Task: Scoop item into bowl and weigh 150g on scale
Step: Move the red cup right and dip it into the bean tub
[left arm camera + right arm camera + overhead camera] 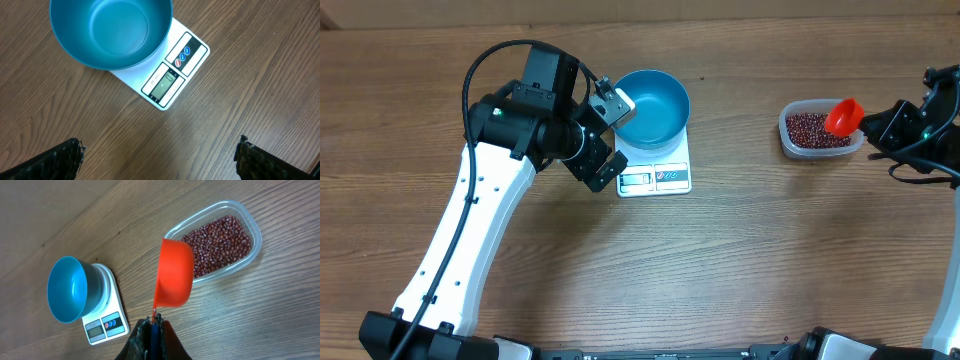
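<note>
The blue bowl (653, 105) stands empty on the white scale (655, 178) at the table's middle back. My left gripper (612, 137) hovers open just left of the scale, fingers wide apart over bare wood. In the left wrist view the bowl (112, 30) and the scale (170, 75) lie ahead of the gripper (159, 150). Red-brown beans (220, 242) fill a clear tub (810, 130) at the right. My right gripper (154, 322) is shut on the handle of a red scoop (175, 275), held over the tub's near end. The scoop's inside is hidden.
In the right wrist view the bowl (67, 290) and the scale (105, 322) lie far to the left of the tub (255, 240). Bare wooden table separates them. The left arm's white link crosses the table's front left.
</note>
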{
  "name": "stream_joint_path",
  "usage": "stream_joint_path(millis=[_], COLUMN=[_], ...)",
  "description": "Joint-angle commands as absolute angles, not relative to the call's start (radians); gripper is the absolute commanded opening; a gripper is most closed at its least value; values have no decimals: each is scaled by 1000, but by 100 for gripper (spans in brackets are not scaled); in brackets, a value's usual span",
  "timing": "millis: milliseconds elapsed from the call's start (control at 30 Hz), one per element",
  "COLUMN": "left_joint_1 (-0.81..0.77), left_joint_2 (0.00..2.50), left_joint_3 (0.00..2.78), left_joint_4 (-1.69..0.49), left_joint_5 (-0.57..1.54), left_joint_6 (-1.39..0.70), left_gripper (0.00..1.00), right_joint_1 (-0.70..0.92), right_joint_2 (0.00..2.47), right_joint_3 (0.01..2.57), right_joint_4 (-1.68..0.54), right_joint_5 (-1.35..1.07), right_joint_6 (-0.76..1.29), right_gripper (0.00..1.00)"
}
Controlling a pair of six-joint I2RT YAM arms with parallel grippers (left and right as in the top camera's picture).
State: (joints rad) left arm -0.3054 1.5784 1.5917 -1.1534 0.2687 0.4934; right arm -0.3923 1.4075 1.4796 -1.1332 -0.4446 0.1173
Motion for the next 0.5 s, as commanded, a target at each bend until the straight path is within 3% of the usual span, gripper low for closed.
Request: stream_joint_path(millis=[0,467], left_joint_1=[-301,-302], left_joint_2=[1584,1584], left_joint_3=[1584,1584], left_joint_4=[-1156,-1155], left_joint_5=[263,259], left_joint_6=[519,516], left_gripper=[99,99], right_joint_1=[-397,-397], right_joint_2=[1403,1433], right_joint_3=[1520,1520], right_joint_4=[-1124,-1123], right_joint_5=[-439,-333], right_joint_6=[95,19], right_gripper=[4,4])
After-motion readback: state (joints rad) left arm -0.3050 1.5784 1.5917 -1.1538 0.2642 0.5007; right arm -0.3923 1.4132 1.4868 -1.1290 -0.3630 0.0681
